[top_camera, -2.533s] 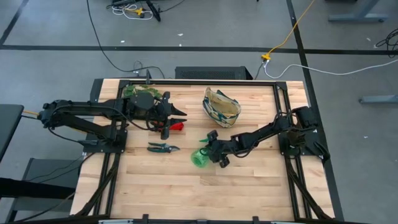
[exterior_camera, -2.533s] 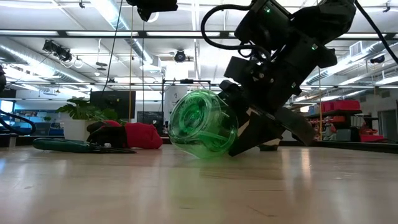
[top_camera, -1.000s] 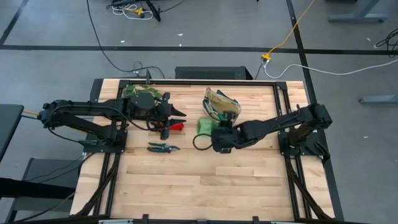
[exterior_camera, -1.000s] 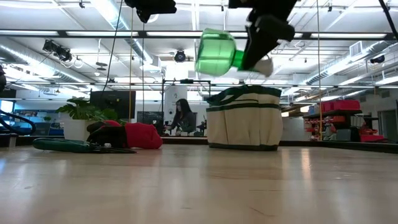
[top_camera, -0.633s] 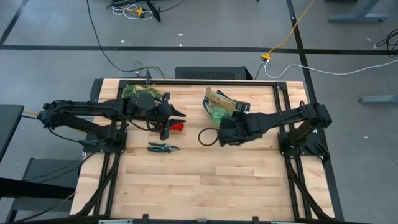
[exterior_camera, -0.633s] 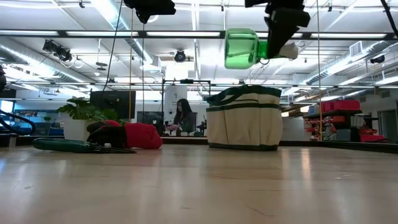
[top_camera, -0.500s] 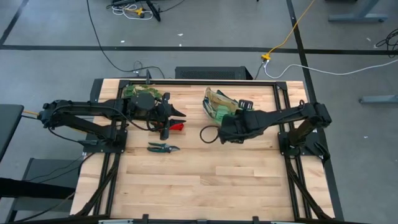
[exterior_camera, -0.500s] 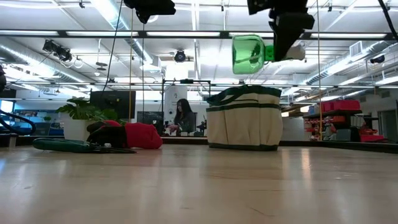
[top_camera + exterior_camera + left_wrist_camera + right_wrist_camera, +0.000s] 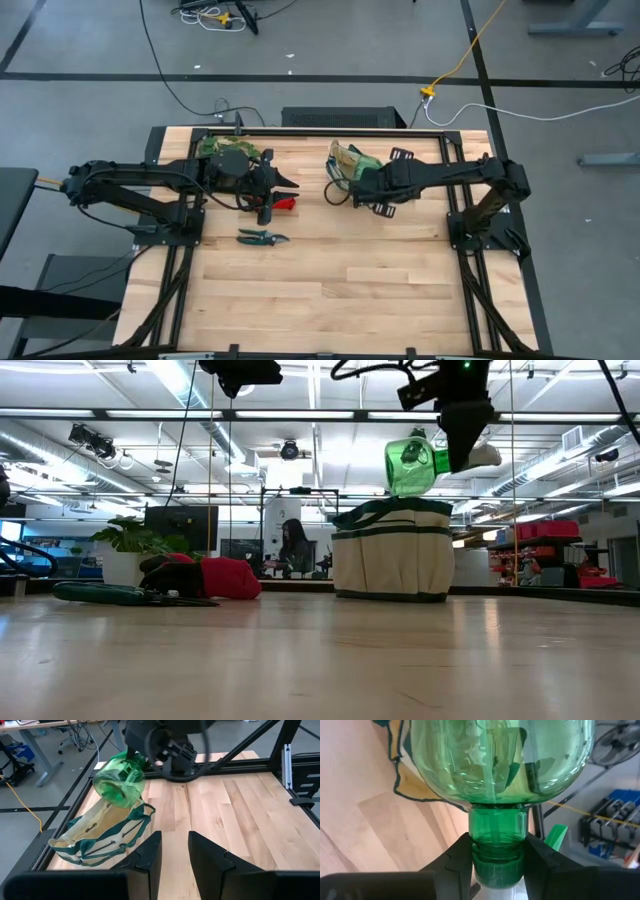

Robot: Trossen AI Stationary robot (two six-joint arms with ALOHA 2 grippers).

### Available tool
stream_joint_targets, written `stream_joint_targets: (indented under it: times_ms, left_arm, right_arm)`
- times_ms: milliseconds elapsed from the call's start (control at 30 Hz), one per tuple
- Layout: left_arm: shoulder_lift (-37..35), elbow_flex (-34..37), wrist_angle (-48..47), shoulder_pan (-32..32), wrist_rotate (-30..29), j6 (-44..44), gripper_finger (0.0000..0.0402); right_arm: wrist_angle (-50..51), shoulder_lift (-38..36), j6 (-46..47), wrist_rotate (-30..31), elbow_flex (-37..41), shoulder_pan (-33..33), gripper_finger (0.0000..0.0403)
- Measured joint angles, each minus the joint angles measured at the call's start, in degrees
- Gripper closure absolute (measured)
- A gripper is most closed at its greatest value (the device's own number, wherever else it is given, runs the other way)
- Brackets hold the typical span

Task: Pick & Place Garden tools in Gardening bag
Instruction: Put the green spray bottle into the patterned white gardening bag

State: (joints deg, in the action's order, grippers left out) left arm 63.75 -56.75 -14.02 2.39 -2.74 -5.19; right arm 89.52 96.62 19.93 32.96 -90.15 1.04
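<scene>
No readable text, labels or signs.

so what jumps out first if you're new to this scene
The green spray bottle hangs in the air, gripped at its neck by the right gripper, right above the open gardening bag. The red gloves lie across the table beneath the waiting left gripper.
</scene>
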Motion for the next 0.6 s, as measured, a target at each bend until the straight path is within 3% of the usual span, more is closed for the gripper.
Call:
stream_joint_targets:
  times_ms: [600]
  left_arm:
    - [-0.02, 0.02, -1.11, 0.02, -0.02, -0.04, 0.0298]
  right_arm:
    - [-1.57, 5.24, -6.13, -5.16, -0.02, -6.92, 0.0282]
